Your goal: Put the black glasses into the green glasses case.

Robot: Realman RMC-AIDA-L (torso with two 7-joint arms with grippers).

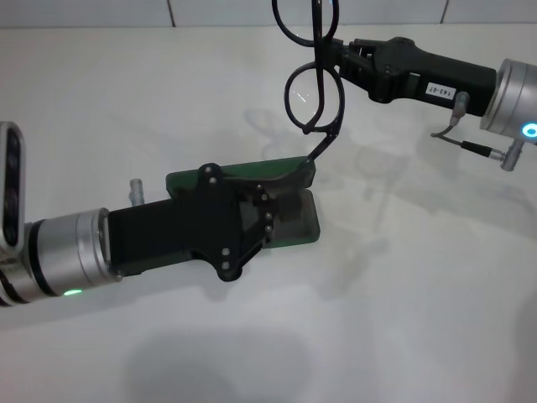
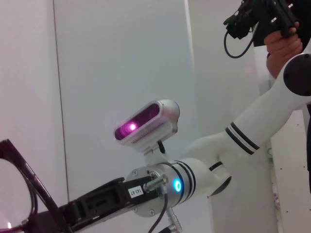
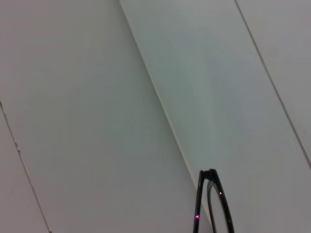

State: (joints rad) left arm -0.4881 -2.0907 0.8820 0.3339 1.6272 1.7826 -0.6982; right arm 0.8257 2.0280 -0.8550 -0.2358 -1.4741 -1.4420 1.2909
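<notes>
The black glasses (image 1: pixel 312 94) hang in the air above the table, lenses stacked one above the other. My right gripper (image 1: pixel 330 52), reaching in from the right, is shut on their frame. One slim temple arm trails down toward the green glasses case (image 1: pixel 295 228), which lies open at the table's middle with its lid edge (image 1: pixel 189 178) raised behind. My left gripper (image 1: pixel 265 217) comes in from the lower left, covers much of the case and is shut in the air above it. In the left wrist view the glasses (image 2: pixel 13 194) show beside the right gripper (image 2: pixel 51 216). A piece of the frame (image 3: pixel 214 204) appears in the right wrist view.
The white table (image 1: pixel 394 319) spreads around the case, with a tiled wall behind its far edge. In the left wrist view a person's hand (image 2: pixel 279 41) holds a black device near the right arm's white upper links (image 2: pixel 252 121).
</notes>
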